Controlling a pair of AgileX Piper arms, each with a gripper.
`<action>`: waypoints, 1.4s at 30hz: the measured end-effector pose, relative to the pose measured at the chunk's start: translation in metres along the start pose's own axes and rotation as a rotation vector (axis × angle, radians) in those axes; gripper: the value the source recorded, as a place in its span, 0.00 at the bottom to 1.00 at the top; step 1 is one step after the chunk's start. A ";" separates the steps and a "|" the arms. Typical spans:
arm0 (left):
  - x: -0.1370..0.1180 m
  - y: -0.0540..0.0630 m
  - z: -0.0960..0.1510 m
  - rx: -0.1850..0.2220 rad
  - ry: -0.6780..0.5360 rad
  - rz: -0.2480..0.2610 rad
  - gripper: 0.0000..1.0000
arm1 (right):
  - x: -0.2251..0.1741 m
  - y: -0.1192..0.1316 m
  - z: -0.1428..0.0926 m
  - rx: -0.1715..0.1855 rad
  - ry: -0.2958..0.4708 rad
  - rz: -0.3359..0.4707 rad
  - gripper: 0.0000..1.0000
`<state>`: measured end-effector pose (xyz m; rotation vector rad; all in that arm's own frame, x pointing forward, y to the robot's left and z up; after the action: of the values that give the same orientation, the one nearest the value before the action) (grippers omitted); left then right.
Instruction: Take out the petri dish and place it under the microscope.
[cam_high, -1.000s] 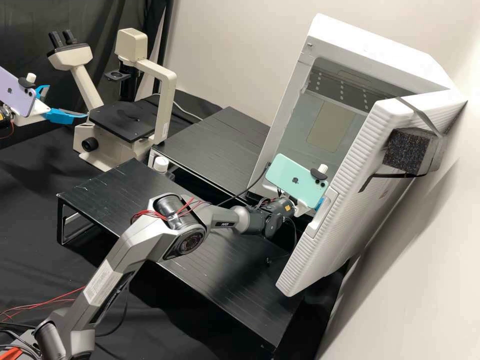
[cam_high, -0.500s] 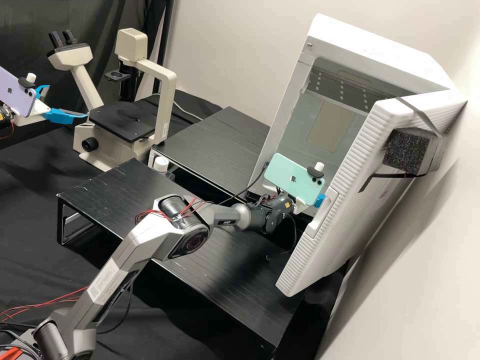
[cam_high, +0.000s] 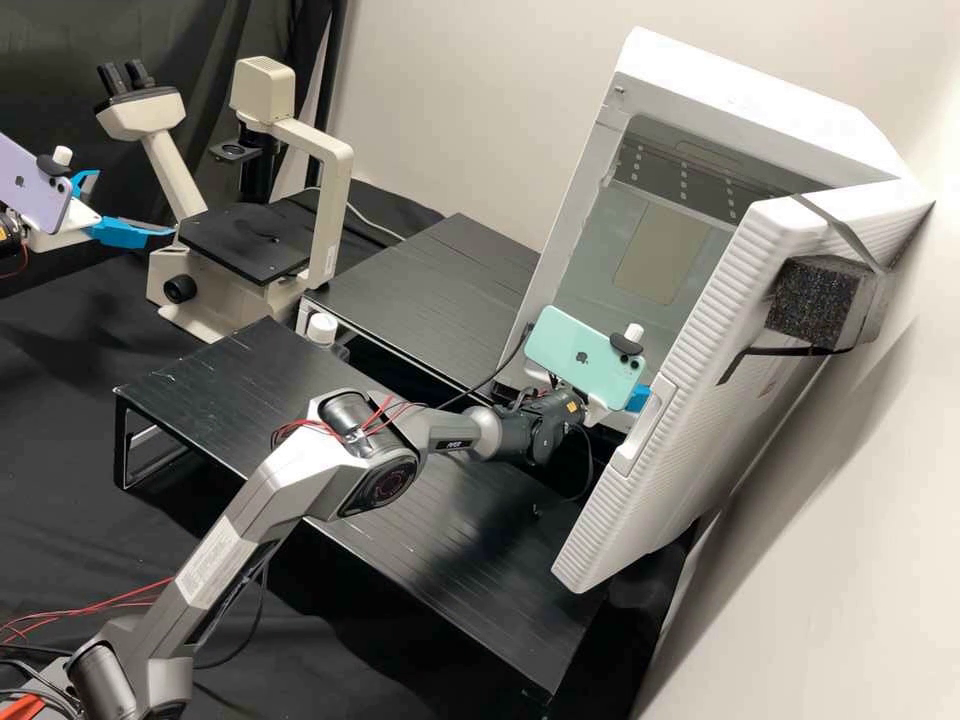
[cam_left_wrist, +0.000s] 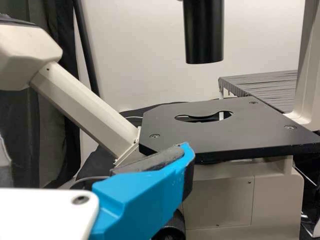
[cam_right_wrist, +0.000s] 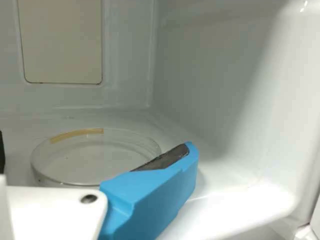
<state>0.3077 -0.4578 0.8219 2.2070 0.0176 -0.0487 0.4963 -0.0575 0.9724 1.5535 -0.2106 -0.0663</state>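
Dish (cam_right_wrist: 82, 167) in box (cam_high: 760, 95); grip not made

Right gripper (cam_right_wrist: 95, 151), near 3 o'clock in the high view, was in the box's mouth. Its 2 fingers stood apart, nothing clamped. 1 blue finger (cam_right_wrist: 155, 197) lay close by the dish; contact could not be told. Step, as judged: close on the dish for lift-out.

Risks: off-centre closing would likely have shoved the smooth dish or tipped it from the pads. A low exit might have caught it on the box's lip; a wide 1, the wrist on the door (cam_high: 665, 440), open at 3 o'clock. At the stage (cam_high: 225, 245), poor centring over the opening might have left it tilted.

Containers: box, at 2 o'clock, held the dish flat on its floor, tan tape (cam_right_wrist: 77, 134) at the rim. Dish contents: none made out. Bottle (cam_high: 322, 328), white-capped, at 9 o'clock; contents unclear.

Microscope (cam_high: 330, 165) at 10 o'clock. Left gripper (cam_high: 134, 203) at the stage's 9 o'clock, fingers apart, holding nothing.
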 end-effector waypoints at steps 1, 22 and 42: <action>0.000 0.000 0.000 0.000 0.000 0.000 1.00 | 0.000 0.000 0.000 0.003 0.003 -0.005 0.00; 0.000 0.000 0.000 0.000 0.000 0.000 1.00 | 0.001 0.000 -0.004 -0.012 0.011 -0.037 0.00; 0.000 0.000 0.000 0.000 0.000 0.000 1.00 | -0.003 -0.002 0.000 0.024 0.007 -0.039 0.00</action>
<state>0.3077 -0.4578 0.8219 2.2070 0.0176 -0.0487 0.4938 -0.0568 0.9700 1.5816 -0.1760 -0.0894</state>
